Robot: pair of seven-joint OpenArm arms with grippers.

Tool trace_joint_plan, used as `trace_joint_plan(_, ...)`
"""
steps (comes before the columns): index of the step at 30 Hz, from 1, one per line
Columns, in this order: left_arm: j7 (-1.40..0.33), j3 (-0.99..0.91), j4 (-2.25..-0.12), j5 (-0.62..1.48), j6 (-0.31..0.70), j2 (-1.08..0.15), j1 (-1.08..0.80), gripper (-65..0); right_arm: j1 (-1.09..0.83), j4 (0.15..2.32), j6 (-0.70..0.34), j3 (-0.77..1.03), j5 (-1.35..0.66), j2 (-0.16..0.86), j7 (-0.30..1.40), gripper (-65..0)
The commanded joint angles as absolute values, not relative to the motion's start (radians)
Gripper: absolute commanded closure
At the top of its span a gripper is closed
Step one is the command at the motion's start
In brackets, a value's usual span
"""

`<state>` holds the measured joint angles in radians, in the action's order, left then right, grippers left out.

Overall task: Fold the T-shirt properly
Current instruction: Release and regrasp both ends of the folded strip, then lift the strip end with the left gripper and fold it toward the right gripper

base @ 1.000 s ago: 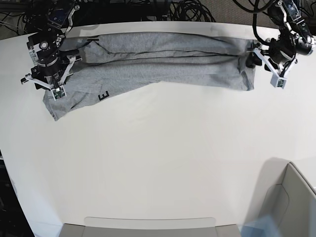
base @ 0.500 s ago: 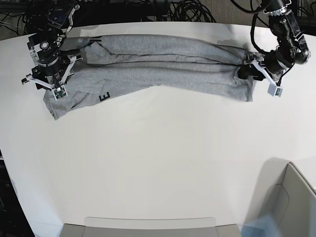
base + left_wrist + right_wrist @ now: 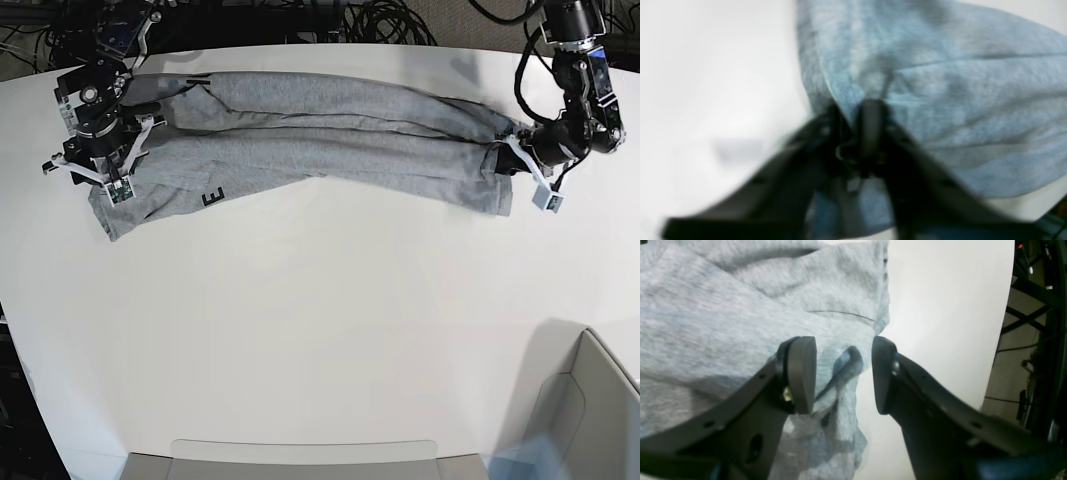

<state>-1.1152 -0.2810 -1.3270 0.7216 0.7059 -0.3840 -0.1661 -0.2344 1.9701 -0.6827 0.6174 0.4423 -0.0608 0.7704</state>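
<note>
Lying along the far edge of the white table (image 3: 320, 330), the grey T-shirt (image 3: 300, 145) is folded into a long band. The left claw (image 3: 853, 116) pinches one end closed. The right claw (image 3: 843, 373) gapes over the other end, holding nothing.

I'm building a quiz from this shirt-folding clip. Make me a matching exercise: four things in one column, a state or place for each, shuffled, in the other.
Things:
1. left gripper
2. right gripper
3. T-shirt
4. black letter E

States or places:
A. jaws apart over the cloth's edge
B. stretched in a long band across the table
C. pinched shut on a bunch of cloth
D. printed near the shirt's end by the right arm

Pairs: 1-C, 2-A, 3-B, 4-D
</note>
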Motion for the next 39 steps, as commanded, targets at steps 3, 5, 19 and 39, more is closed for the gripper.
trace_joint_plan(3,-1.236,-0.259,-1.260,0.631,0.698,-0.374,-0.193,0.0,-0.228,1.986,-0.698,0.622,0.438,-0.054,0.757,-27.2)
trace_joint_plan(5,-1.230,-0.259,-1.236,0.631,0.698,-0.380,-0.182,0.0,-0.228,1.986,-0.698,0.622,0.438,-0.054,0.757,-27.2)
trace_joint_plan(19,-1.270,-0.499,-1.280,0.631,0.698,-0.421,-0.133,0.0,-0.228,1.986,-0.698,0.624,0.438,-0.056,0.757,-27.2)
trace_joint_plan(39,-1.313,-0.611,-1.158,0.631,0.698,-0.572,-0.002,0.0,-0.136,2.058,-0.698,0.645,0.429,-0.154,0.757,-27.3)
